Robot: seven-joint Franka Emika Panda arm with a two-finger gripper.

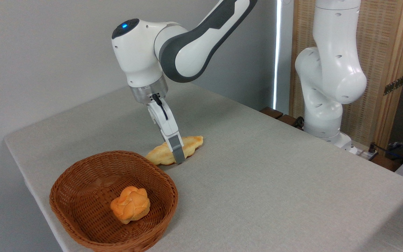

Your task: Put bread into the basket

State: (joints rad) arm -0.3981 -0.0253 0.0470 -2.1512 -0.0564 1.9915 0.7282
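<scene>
Grey cloth covers the worktop (257, 196), which runs from the near left corner back toward a plain grey wall (40, 52). Behind the right side stands a woven screen in a pale wooden frame (390, 52), with a thin strip of bright light showing beside it. The robot arm's white base (327, 87) rises at the far right edge of the worktop, and a few dark cables (397, 148) lie beyond that edge.

Near the front left corner sits the basket (72, 182), a brown wicker bowl with a thick rim. Inside it, right of centre on the woven bottom, rests a round orange-brown knotted bun (130, 209); nothing else is in the basket.

The bread (192, 142), a long pale golden braided loaf, lies flat on the cloth just behind the basket's far rim, outside it, its left tip close to the rim and its right tip pointing away to the right. The gripper (177, 154) reaches down at a slant over the loaf's middle. One grey-tipped finger is seen in front of the loaf, its tip down at the cloth; the other is hidden behind, so whether the fingers are pressing the bread or only straddling it cannot be told
</scene>
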